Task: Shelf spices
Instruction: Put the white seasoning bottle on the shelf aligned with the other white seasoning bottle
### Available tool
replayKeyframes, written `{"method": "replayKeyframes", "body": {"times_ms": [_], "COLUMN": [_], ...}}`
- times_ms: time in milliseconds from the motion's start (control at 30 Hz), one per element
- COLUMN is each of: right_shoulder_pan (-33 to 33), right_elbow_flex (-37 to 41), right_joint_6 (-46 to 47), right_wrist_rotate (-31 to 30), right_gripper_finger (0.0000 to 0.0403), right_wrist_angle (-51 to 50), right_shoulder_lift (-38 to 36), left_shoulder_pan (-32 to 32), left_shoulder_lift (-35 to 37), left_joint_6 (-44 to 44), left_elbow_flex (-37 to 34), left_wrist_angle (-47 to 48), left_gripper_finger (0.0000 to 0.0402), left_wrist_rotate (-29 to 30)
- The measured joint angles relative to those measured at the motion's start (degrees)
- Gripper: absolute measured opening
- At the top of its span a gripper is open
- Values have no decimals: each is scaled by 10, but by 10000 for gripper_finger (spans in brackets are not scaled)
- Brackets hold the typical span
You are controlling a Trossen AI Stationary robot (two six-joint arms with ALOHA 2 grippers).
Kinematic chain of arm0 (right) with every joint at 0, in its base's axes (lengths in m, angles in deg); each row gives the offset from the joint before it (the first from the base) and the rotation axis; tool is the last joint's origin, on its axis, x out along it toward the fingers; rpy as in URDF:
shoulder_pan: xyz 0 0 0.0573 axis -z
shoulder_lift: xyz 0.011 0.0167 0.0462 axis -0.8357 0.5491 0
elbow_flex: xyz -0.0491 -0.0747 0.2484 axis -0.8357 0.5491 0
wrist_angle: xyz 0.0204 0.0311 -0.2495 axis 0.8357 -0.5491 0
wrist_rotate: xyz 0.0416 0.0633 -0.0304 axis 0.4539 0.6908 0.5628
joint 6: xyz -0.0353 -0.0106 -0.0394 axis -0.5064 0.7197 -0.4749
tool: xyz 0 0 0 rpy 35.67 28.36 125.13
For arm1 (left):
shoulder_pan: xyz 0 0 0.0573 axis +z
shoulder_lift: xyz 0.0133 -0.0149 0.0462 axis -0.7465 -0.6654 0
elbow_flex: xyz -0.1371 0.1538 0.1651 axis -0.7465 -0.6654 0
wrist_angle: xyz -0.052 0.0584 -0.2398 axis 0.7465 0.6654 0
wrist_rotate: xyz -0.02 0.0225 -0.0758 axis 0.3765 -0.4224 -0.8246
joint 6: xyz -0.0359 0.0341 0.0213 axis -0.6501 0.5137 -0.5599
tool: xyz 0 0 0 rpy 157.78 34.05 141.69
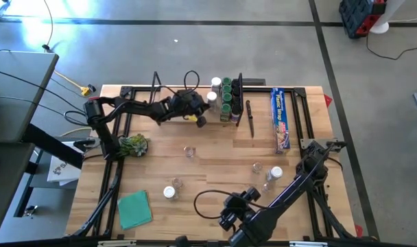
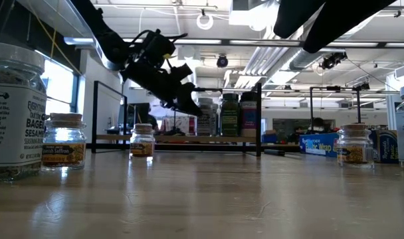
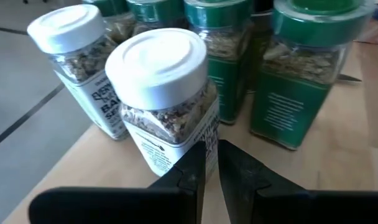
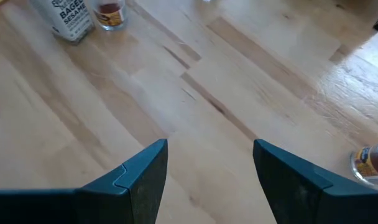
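The shelf (image 1: 184,104), a light board with black wire end frames, lies at the table's far side. Green-lidded spice jars (image 1: 227,92) and white-lidded ones (image 1: 213,96) stand on its right end. My left gripper (image 1: 199,118) hovers slanting down beside them, shut, with nothing between its fingers (image 3: 190,174). In the left wrist view its tips (image 3: 211,163) sit right at the lower wall of a white-lidded jar (image 3: 161,99). My right gripper (image 4: 211,168) hangs open over bare wood near the table's front edge (image 1: 228,214). Loose spice jars (image 1: 189,151) (image 1: 171,191) (image 1: 271,174) stand on the table. My left gripper has its shut fingertips at the lower front wall (image 3: 195,140) of the white-lidded jar, coming slanting down from the table's left. The jar stands upright on the shelf. Whether the tips touch it, I cannot tell.
A long blue wrap box (image 1: 280,120) and a dark thin tool (image 1: 249,118) lie right of the shelf. A green leafy bunch (image 1: 133,144) sits at the left, a green cloth (image 1: 134,209) at the front left. Open wood lies mid-table.
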Motion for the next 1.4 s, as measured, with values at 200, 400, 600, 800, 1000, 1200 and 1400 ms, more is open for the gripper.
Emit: {"method": "replayKeyframes", "body": {"times_ms": [200,400,600,800,1000,1200,1400], "right_shoulder_pan": [-1,-1,-1,-1,-1,-1,-1], "right_elbow_flex": [0,0,0,0,0,0,0], "right_joint_6": [-1,-15,-13,-12,-16,-16,-16], "right_wrist_rotate": [0,-3,-4,-4,-4,-5,-4], "right_gripper_finger": [232,232,232,232,232,232,232], "right_wrist_angle": [1,-2,2,2,0,0,0], "right_shoulder_lift": [0,0,0,0,0,0,0], "left_shoulder_pan": [3,-17,-4,8,9,14,10], "left_shoulder_lift": [2,2,0,0,0,-7,-40], "left_joint_6": [4,10,1,-16,-24,-31,-35], "left_elbow_flex": [1,1,1,1,1,17,76], "left_wrist_angle": [20,89,70,27,-10,-23,30], "left_gripper_finger": [39,39,38,16,2,1,1], "left_wrist_rotate": [-13,-19,6,-4,-4,-3,-14]}}
